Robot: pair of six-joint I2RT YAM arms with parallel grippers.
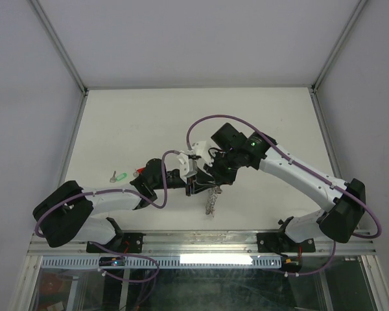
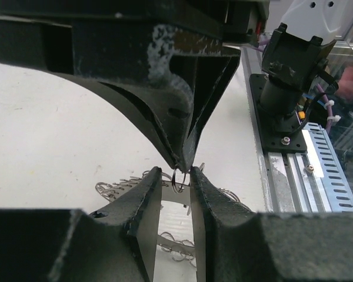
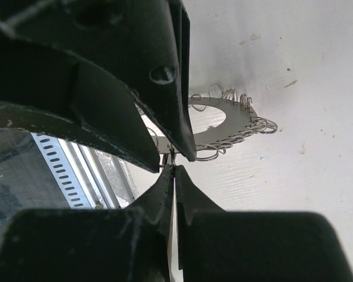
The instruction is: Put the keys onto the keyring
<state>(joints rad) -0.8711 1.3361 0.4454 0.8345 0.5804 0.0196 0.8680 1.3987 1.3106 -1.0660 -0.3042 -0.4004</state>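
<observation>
The keyring (image 1: 212, 202) is a flat grey plate with a fringe of wire loops; it hangs at the table's near middle. It also shows in the right wrist view as keyring (image 3: 217, 117). My right gripper (image 3: 173, 168) is shut on one thin wire loop (image 2: 179, 178) of that fringe. My left gripper (image 2: 175, 172) faces it tip to tip, its fingers a narrow gap apart on either side of the same loop, nothing pinched. In the top view the left gripper (image 1: 194, 185) and right gripper (image 1: 212, 180) meet above the ring. A green-headed key (image 1: 120, 175) lies to the left, apart from both grippers.
A small red spot (image 1: 137, 172), possibly another key, sits beside the left forearm. The metal rail (image 2: 294, 170) and the right arm's base (image 2: 285, 88) run along the near edge. Enclosure posts (image 1: 71, 65) frame the white table (image 1: 149, 123).
</observation>
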